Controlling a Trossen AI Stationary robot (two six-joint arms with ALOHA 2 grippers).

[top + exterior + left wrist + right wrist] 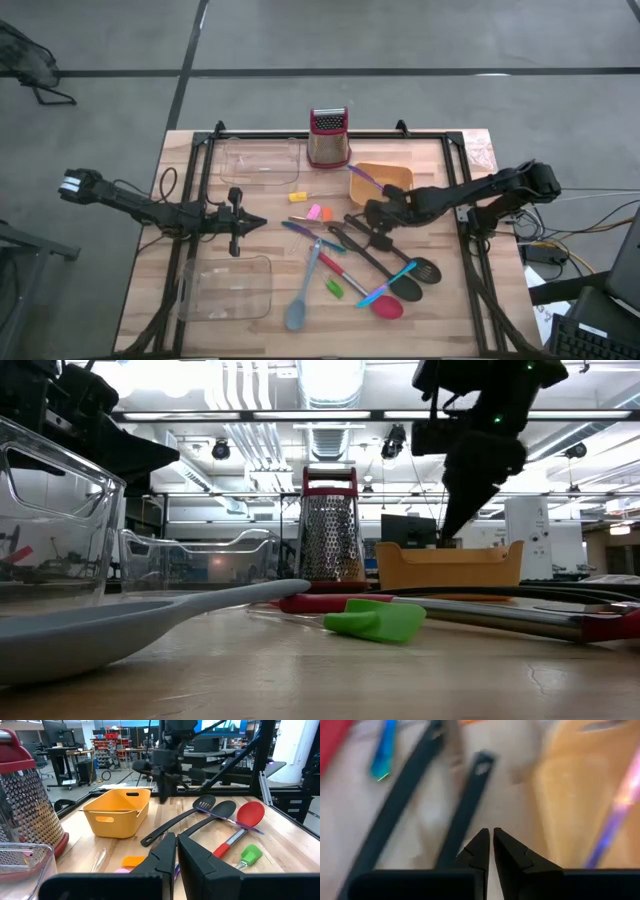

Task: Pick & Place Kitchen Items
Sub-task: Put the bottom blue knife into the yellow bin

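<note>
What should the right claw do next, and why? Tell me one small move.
Probably open again: the right claw looks shut on nothing, hovering just above the black spoon handles beside the orange bowl. Opening the fingers first would let it drop around one handle.

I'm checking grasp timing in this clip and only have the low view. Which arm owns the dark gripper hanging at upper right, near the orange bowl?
Observer: That is the right gripper. Seen from above, it sits over the handle ends of the black spoons, beside the orange bowl.
Operator: Is it holding a handle?
Observer: No. Its wrist view shows the fingers closed together with nothing between them. One spoon's handle lies on the table just beyond the tips.
Operator: And the other arm?
Observer: The left gripper is shut and empty. From above it sits between the two clear trays.
</note>
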